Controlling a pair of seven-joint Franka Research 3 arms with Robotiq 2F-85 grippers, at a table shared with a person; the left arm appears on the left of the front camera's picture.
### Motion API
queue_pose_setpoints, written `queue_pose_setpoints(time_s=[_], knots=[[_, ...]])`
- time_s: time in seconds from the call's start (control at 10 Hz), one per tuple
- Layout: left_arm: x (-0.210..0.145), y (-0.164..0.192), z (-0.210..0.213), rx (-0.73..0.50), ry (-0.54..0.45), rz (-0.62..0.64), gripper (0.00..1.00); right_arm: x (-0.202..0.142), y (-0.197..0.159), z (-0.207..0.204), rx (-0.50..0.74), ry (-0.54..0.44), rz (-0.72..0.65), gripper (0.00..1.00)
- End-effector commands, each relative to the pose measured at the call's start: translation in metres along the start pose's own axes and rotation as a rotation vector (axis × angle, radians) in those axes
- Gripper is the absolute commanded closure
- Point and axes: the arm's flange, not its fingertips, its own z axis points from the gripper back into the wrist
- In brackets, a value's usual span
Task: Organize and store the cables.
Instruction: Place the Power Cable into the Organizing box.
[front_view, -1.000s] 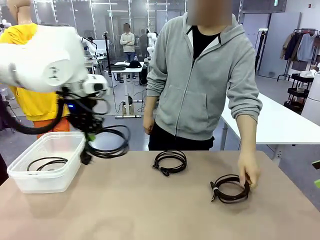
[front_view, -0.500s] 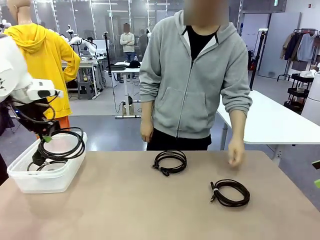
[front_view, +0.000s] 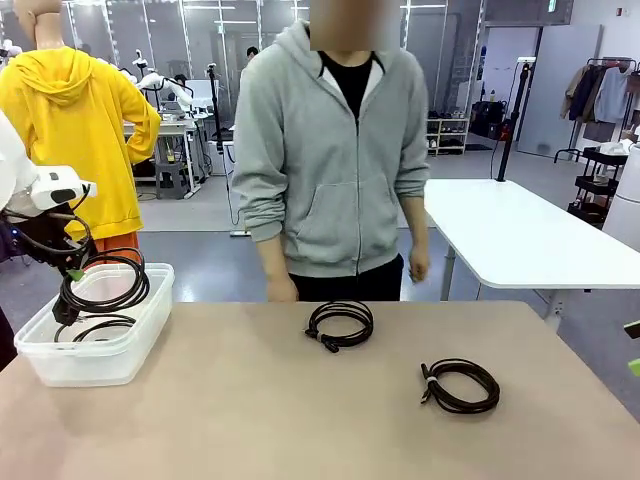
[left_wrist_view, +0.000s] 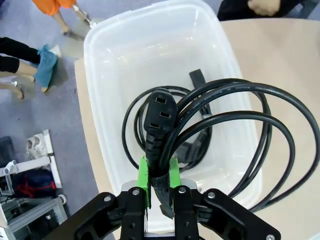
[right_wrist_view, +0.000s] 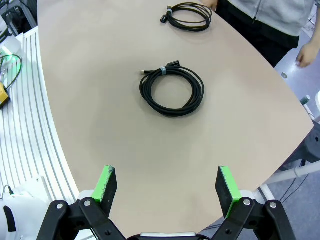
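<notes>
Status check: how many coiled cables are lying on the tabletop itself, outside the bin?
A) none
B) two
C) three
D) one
B: the middle cable and the right cable lie on the table, while the left gripper holds a third cable over the bin.

My white arm (front_view: 45, 187) ended in a black left claw (left_wrist_view: 158, 175) with green pads (left_wrist_view: 143, 175) and small round screws (left_wrist_view: 136, 191).
</notes>
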Motion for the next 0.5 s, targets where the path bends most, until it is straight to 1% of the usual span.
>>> queue_pose_setpoints(time_s=[0.0, 0.2, 0.3, 0.4], knots=[[0.01, 0.016, -0.013, 0.001, -0.08, 0.019, 0.94, -0.002, -0.002, 0.0, -0.003, -0.018, 0.015, 0.0], [0.012, 0.017, -0.022, 0.017, -0.145, 0.013, 0.94, -0.002, -0.002, 0.0, -0.003, -0.018, 0.015, 0.0], [0.01, 0.017, -0.024, 0.038, -0.145, 0.022, 0.94, -0.002, -0.002, 0.0, -0.003, -0.018, 0.015, 0.0], [0.009, 0.019, -0.025, 0.014, -0.17, 0.031, 0.94, -0.002, -0.002, 0.0, -0.003, -0.018, 0.015, 0.0]])
